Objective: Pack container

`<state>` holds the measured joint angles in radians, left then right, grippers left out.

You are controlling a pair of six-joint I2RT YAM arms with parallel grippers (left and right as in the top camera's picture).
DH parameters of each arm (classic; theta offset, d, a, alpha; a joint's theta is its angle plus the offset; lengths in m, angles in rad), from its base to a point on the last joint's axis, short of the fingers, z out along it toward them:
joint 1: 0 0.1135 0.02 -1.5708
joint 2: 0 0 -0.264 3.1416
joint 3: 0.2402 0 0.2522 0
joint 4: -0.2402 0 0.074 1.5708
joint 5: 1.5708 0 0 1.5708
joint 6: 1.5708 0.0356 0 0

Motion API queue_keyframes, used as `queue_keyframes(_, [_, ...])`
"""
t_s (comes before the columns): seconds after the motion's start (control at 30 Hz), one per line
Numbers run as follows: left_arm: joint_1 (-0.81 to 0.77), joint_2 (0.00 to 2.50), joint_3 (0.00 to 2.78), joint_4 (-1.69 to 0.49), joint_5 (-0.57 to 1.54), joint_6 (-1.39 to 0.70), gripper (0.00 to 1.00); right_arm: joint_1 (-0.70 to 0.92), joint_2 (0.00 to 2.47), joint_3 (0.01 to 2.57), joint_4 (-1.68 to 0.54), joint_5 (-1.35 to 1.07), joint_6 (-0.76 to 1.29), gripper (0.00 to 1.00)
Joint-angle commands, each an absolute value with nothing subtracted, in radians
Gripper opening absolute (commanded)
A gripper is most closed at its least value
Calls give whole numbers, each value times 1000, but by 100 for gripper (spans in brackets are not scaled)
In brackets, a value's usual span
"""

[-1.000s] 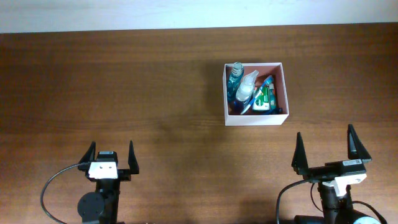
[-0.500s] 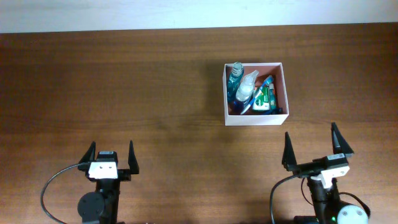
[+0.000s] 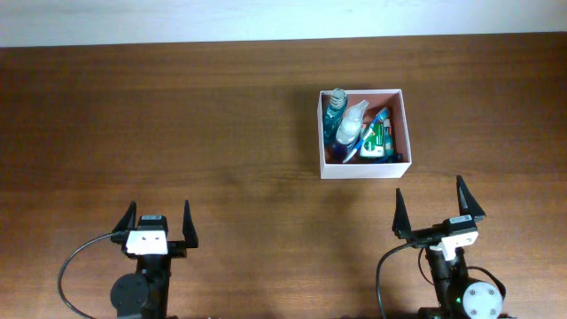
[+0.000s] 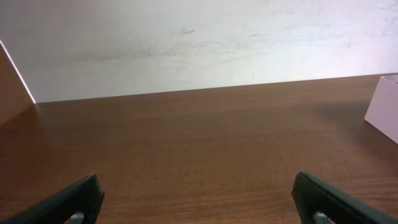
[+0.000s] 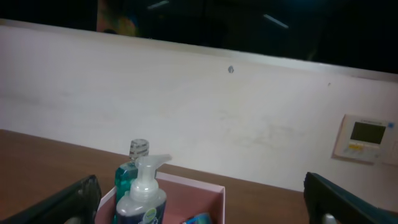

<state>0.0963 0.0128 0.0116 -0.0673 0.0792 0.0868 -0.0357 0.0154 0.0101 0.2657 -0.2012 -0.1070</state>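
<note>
The container (image 3: 404,131) is a square white-walled box with a pink inside, right of the table's centre. It holds a teal bottle (image 3: 335,105), a white pump bottle (image 3: 351,127), a green and white pack (image 3: 377,143) and a blue item. My right gripper (image 3: 438,215) is open and empty, just in front of the box. In the right wrist view the pump bottle (image 5: 140,198), the teal bottle (image 5: 126,175) and the box's pink inner wall (image 5: 200,193) show between the fingers. My left gripper (image 3: 158,226) is open and empty at the front left.
The wooden table (image 3: 177,124) ends at a white wall (image 4: 199,43) at the back. The box's white corner (image 4: 384,106) shows at the right edge of the left wrist view. A wall panel with a screen (image 5: 364,138) hangs behind.
My right gripper has moved left and down, still open. The left arm and the box's contents have not moved.
</note>
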Motion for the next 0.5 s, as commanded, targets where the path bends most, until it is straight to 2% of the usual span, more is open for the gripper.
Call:
queue_keyframes(0.0, [93, 5, 9, -72, 90, 99, 99, -25, 4, 6, 210, -203, -97, 99])
queue_keyframes(0.47, [93, 5, 9, -72, 90, 99, 99, -25, 3, 6, -58, -203, -96, 99])
